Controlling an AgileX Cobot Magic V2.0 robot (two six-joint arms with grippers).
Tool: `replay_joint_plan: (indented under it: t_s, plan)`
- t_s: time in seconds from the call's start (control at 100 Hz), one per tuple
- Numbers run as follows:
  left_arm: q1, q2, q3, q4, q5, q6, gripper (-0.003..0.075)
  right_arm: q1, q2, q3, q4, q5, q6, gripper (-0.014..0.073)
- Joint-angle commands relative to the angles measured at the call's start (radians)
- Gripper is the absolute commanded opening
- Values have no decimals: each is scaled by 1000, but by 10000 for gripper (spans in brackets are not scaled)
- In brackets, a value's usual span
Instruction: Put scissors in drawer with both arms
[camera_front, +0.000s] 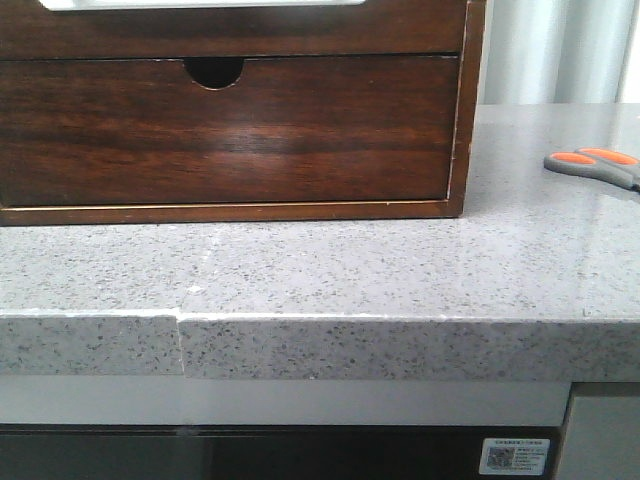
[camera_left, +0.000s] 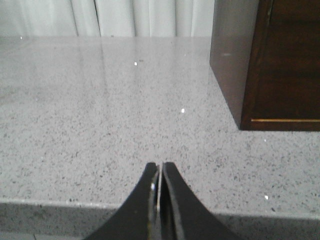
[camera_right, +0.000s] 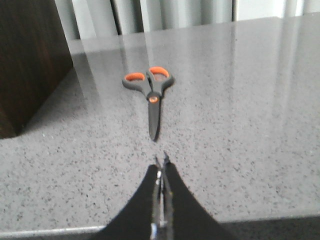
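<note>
Scissors (camera_right: 149, 97) lie flat on the grey speckled countertop (camera_front: 330, 270), blades closed, tips pointing toward the right gripper (camera_right: 160, 167) and orange-lined loops away from it. In your front view only the handles (camera_front: 592, 166) show, at the right edge, well apart from the wooden chest (camera_front: 230, 110).

Right gripper: jaws together, holding nothing, low over the counter near its front edge, just short of the blade tips and not touching them.

Left gripper (camera_left: 159, 172): jaws together, holding nothing, over bare counter on the chest's other side, its dark side panel (camera_left: 235, 65) near.

Upper drawer (camera_front: 230, 28): you see only its lower part at the top of the front view; front flush with the chest, pale strip (camera_front: 200, 4) above. Notched lower drawer (camera_front: 225, 125) is closed too.
</note>
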Motion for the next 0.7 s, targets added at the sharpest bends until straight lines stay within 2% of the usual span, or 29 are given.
replay_joint_plan:
  t_s: [0.0,0.31,0.54,0.61,0.69]
  plan:
    - [2,-33,24,-8,-96,-7,-19,-6,-18,9,5,-104,-8,-71]
    - [2,-31,6,-62,-171,-7,-19,16,-18,-26,21,-129,-8,-71]
    - [2,30,-124,-48,-102,-7,-19,68,18,-144,38,14,-8,-71]
    - [2,76,-169,-38,-92,-7,-19,71,51,-183,73,44,-8,-71]
    - [2,131,-211,-38,-113,-7,-19,71,97,-229,172,54,-8,-71]
